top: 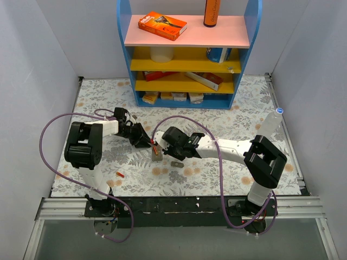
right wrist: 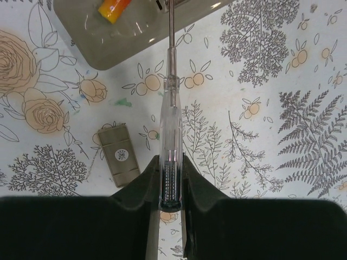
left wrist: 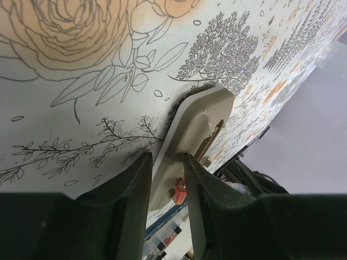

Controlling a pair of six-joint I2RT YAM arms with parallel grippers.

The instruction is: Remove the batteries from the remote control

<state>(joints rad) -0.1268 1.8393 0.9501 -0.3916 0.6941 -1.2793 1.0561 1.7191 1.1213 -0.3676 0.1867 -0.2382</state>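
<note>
The grey remote control [left wrist: 196,120] is between the fingers of my left gripper [left wrist: 167,162], which is opening to let it go. It shows in the top view [top: 156,154] just past my left gripper [top: 146,141]. One red battery [left wrist: 179,190] sits in its recess, also seen in the right wrist view [right wrist: 113,7]. My right gripper [right wrist: 171,162] is shut on a clear-handled screwdriver [right wrist: 170,124], whose metal tip reaches the remote [right wrist: 124,38]. A second red battery [top: 120,175] lies loose on the table near the left arm.
A small flat grey plate [right wrist: 119,155] lies on the floral cloth beside the screwdriver, also in the top view [top: 176,162]. A blue shelf [top: 184,59] with boxes stands at the back. A clear bottle [top: 272,122] stands at the right.
</note>
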